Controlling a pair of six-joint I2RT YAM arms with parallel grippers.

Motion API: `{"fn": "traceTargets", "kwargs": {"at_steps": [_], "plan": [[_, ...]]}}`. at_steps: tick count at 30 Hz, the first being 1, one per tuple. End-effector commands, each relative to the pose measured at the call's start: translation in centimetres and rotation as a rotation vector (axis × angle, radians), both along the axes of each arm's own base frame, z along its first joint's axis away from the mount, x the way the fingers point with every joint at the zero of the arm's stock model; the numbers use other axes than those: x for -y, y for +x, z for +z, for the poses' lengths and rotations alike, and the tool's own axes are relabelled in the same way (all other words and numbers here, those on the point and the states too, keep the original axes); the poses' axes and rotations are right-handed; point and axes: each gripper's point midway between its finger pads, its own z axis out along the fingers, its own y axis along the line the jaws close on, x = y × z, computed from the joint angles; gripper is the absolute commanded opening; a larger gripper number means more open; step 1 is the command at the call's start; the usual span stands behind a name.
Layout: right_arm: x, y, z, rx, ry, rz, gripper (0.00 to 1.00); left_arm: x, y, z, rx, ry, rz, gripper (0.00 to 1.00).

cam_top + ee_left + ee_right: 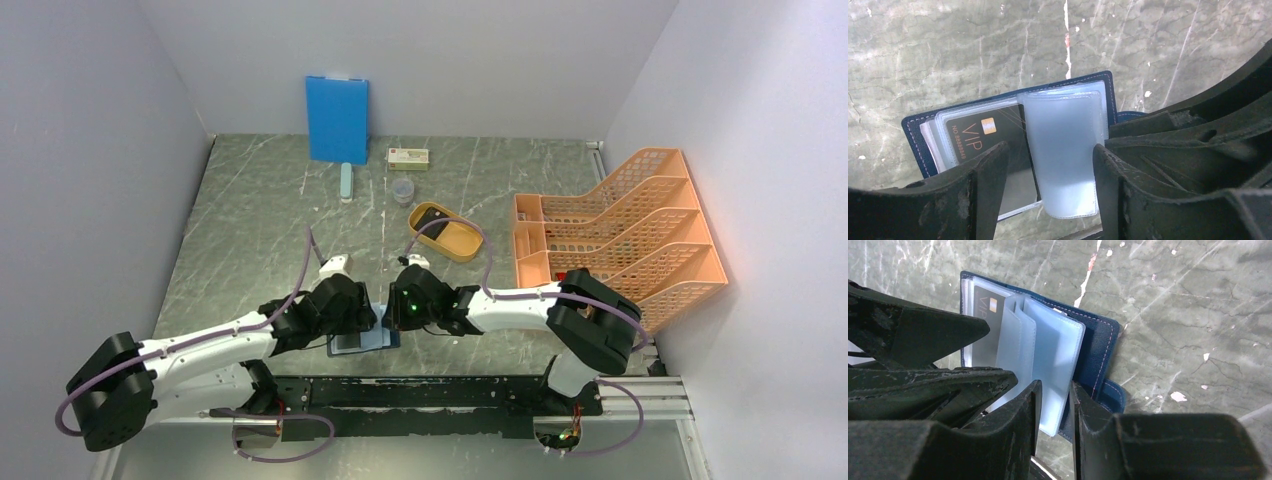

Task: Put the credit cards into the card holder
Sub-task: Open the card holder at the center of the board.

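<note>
The card holder (1100, 82) lies open on the marble table near the front edge, dark navy with clear plastic sleeves (1063, 150). A black VIP credit card (979, 135) sits inside one sleeve on its left half. My left gripper (1050, 146) is open over the holder, and one upright sleeve stands between its fingers. My right gripper (1055, 385) is partly open around a sleeve at the holder's (1098, 345) right half. From above, both grippers (365, 315) (398, 310) meet over the holder (362, 342). Another dark card (432, 217) lies in the yellow-orange tray (460, 245).
A bright blue board (337, 118) leans on the back wall. A small box (408, 157), a pale blue bar (346, 182) and a small round cup (402, 190) lie behind the tray. An orange file rack (620, 235) fills the right side.
</note>
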Motion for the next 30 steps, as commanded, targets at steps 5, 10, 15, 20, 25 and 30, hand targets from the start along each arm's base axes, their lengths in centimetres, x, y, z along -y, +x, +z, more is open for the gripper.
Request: {"fn": "traceTargets", "kwargs": {"at_steps": [5,10,15,20,25,30], "plan": [[-0.8,0.1,0.8,0.017,0.015,0.018,0.31,-0.6,0.8,0.1,0.036,0.042,0.019,0.59],[-0.6,0.1,0.8,0.019,0.01,0.014,0.31,-1.3,0.7,-0.5,0.036,0.067,0.033,0.45],[0.2,0.3,1.2,0.036,0.004,-0.013,0.31,-2.1,0.5,-1.1,0.029,0.094,0.051,0.29],[1.0,0.2,3.0,0.071,0.017,-0.024,0.31,-2.4,0.4,-1.0,0.032,0.086,0.06,0.18],[0.2,-0.7,6.3,0.146,0.063,0.013,0.32,-2.6,0.3,-1.0,0.04,0.081,0.064,0.05],[-1.7,-1.5,7.3,0.131,0.103,0.056,0.32,-3.0,0.3,-1.4,0.037,0.098,0.071,0.05]]}}
